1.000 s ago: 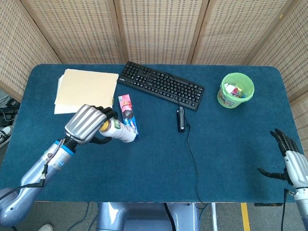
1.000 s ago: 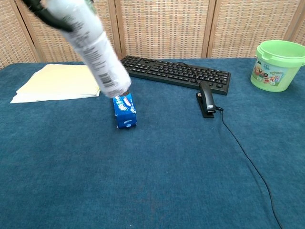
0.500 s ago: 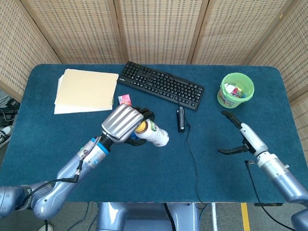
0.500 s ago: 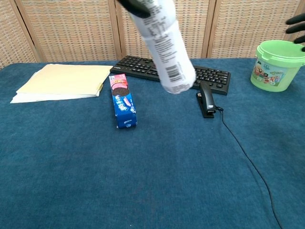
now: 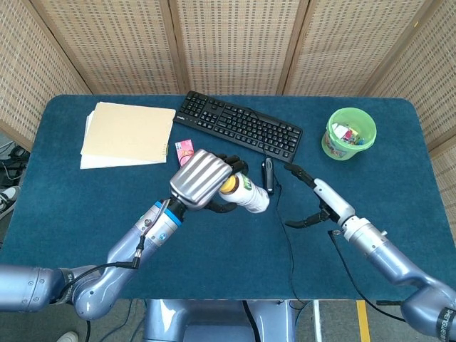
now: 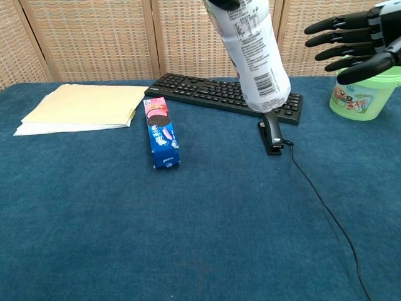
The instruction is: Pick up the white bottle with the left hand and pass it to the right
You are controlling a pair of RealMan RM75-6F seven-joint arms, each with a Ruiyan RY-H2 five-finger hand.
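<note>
My left hand grips the white bottle by its top end and holds it in the air above the table's middle. In the chest view the bottle hangs tilted, its base toward the right. My right hand is open, fingers spread, a short way to the right of the bottle without touching it. The chest view shows those dark fingers stretched toward the bottle from the right.
A black keyboard lies at the back, a black stapler and a cable in front of it. A blue cookie pack, a stack of cream folders and a green bucket stand on the blue table.
The left hand has carried the bottle further right, toward the table's middle. The right hand has come in from the right edge and now sits close to the bottle.
</note>
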